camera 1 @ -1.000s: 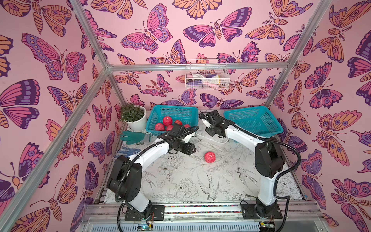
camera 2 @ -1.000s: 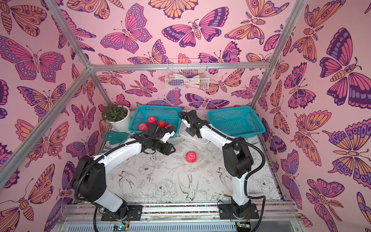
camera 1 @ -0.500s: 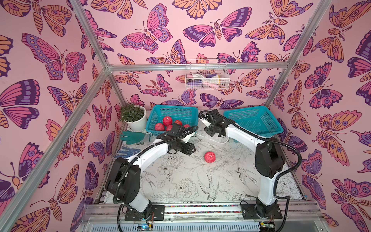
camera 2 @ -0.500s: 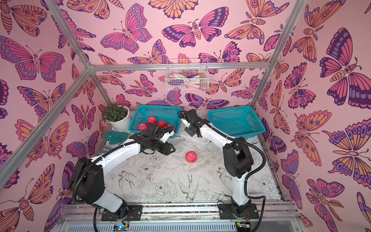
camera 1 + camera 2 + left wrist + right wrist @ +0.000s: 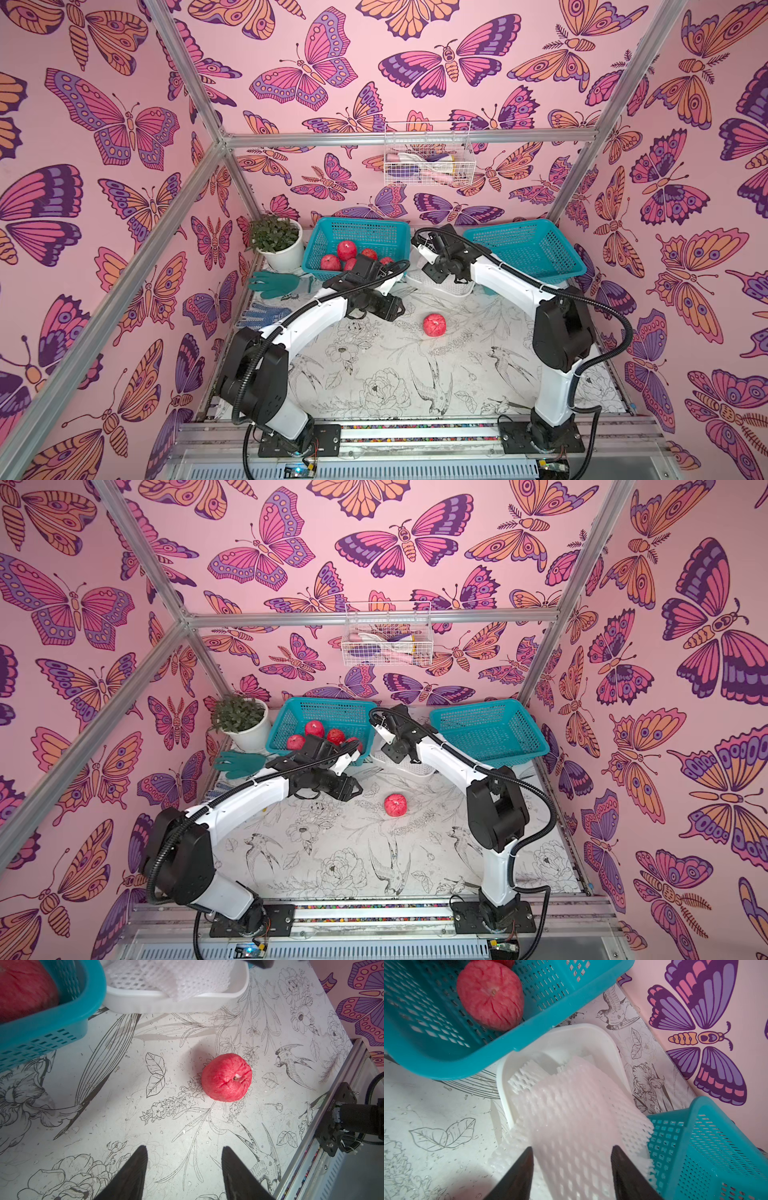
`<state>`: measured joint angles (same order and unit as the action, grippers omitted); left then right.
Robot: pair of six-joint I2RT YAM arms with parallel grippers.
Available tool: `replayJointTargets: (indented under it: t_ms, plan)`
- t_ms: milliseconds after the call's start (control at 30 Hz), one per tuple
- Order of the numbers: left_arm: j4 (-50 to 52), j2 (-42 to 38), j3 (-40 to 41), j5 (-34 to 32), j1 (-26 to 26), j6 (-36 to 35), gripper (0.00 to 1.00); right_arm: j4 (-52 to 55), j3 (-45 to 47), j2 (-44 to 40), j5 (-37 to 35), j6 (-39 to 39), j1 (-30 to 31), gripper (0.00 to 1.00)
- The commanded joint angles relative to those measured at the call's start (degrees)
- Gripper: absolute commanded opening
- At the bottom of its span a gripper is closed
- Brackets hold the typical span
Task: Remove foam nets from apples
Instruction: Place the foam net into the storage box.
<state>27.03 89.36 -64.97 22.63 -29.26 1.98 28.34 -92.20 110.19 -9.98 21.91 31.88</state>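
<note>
A red-pink apple (image 5: 434, 324) (image 5: 227, 1077) lies alone on the printed mat, with no white mesh that I can make out on it. My left gripper (image 5: 184, 1151) hovers open and empty above the mat, a short way from that apple. White foam nets (image 5: 571, 1101) (image 5: 166, 976) lie piled in the white tub (image 5: 571, 1028). My right gripper (image 5: 572, 1150) stands open just above the top net, which looks blurred between its fingers. Several more apples (image 5: 347, 249) (image 5: 490, 993) sit in the left teal basket (image 5: 357, 237).
A second teal basket (image 5: 523, 249) stands at the back right, beside the tub. A potted plant (image 5: 276, 239) and teal gloves (image 5: 274, 284) are at the back left. A wire rack (image 5: 428, 160) hangs on the back wall. The rail runs along the front edge.
My right gripper's jaws have opened over the tub. Neither arm has moved noticeably, and the apple on the mat has stayed in place.
</note>
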Motion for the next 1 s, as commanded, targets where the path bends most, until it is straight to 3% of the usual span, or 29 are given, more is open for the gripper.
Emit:
replayJointTargets:
  t_ms: [0, 433, 767, 967]
  plan:
    - [1.0, -1.6, 0.9, -0.4, 0.4, -0.2, 0.60, 1.7, 0.0, -3.1, 2.8, -0.2, -0.2, 0.64]
    - [1.6, -1.9, 0.5, -1.2, -0.3, -0.2, 0.61, 1.2, 3.4, -7.6, 4.7, -2.8, -0.9, 0.65]
    - [1.9, -1.1, -1.0, -4.8, -7.0, -2.5, 0.67, -0.5, 8.2, -16.7, 8.0, -9.6, -4.8, 0.66]
    - [1.8, 3.5, -3.8, -6.1, -12.9, -4.7, 0.74, -1.8, 16.5, -27.3, 3.9, -16.1, -9.5, 0.70]
